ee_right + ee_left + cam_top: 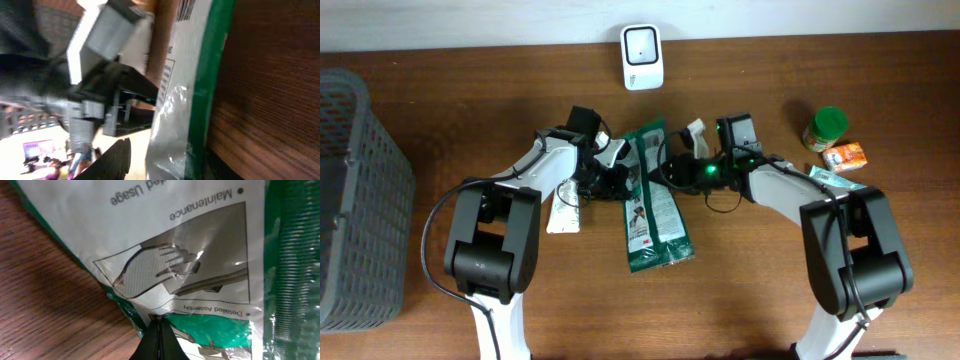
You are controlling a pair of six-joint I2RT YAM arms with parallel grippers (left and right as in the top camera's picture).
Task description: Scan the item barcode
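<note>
We see the wooden bench (pixel 770 290) with a grey basket (pixel 360 200) at its 9 o'clock edge; we cannot make out what is in it. Both arms reach inward with bent elbows and meet near the middle. There the green packet (pixel 655 215) is tilted and partly lifted, print upward. The left gripper (pixel 156 327), at the packet's 10 o'clock, is closed tight, tips touching its edge. The right gripper (pixel 672 170) sits at the packet's 2 o'clock; we cannot tell how wide it stands. A white scanner (pixel 642 56) stands at 12 o'clock.
</note>
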